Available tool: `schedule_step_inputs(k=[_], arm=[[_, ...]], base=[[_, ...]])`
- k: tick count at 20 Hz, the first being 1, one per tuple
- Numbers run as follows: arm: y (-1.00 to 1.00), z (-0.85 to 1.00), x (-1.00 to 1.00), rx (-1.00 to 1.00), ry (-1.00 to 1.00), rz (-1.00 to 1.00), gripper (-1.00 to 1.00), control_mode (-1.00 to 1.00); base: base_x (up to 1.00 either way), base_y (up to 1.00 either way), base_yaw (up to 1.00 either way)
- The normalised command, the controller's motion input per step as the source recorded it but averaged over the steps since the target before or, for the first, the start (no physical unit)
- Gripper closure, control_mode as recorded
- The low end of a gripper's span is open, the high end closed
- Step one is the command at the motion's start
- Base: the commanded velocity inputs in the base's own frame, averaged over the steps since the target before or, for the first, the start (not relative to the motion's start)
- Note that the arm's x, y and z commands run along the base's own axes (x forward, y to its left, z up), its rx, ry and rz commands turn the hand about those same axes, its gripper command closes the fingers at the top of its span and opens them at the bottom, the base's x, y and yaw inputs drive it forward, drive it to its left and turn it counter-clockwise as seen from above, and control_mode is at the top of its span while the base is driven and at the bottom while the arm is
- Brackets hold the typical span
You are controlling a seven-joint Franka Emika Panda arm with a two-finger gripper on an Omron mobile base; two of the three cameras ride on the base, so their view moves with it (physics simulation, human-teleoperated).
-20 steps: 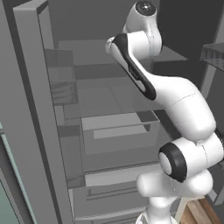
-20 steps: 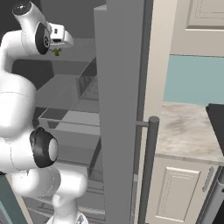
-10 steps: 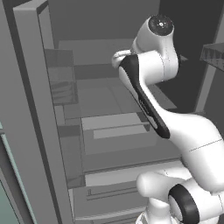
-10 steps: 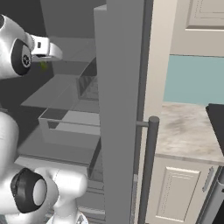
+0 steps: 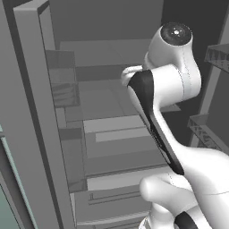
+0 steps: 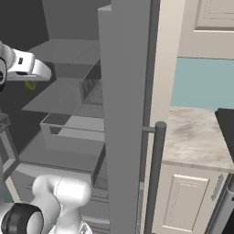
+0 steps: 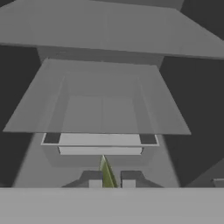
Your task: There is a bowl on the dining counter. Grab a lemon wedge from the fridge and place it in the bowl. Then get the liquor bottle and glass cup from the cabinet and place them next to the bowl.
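Gripper (image 7: 111, 183) first: its two dark tips sit close together, pinched on the lemon wedge (image 7: 107, 173), a thin yellow-green sliver standing up between them. From the right base view, the wedge (image 6: 30, 85) hangs under the hand, out in front of the open fridge (image 6: 123, 114). That big grey fridge has its doors swung wide, grey shelves (image 5: 107, 127) stacked inside with a clear bin (image 7: 100, 131) on one shelf. Off to the right, a marbled counter (image 6: 192, 139) sits over a cream cabinet (image 6: 187, 201), teal wall behind.
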Motion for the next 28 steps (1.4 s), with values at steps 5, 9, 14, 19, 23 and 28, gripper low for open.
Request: schedule_step_inputs(k=[5,9,14,19,23,28], arm=[[0.00,-0.12,-0.27,0.00,0.26,-0.06,1.00,-1.00],[-0.04,-0.13,-0.06,0.00,0.21,-0.04,1.00,-1.00],[-0.01,-0.04,-0.15,0.00,0.11,-0.01,1.00,1.00],[0.00,0.00,0.00,0.00,0.00,0.00,1.00,1.00],[0.00,0.00,0.00,0.00,0.00,0.00,1.00,1.00],[0.00,0.00,0.00,0.00,0.00,0.00,1.00,1.00]], base=[[0.00,0.00,0.00],[0.00,0.00,0.00],[-0.13,-0.01,0.00],[-1.00,-0.02,-0.06],[-1.00,0.00,-0.09],[-0.77,0.00,-0.20]])
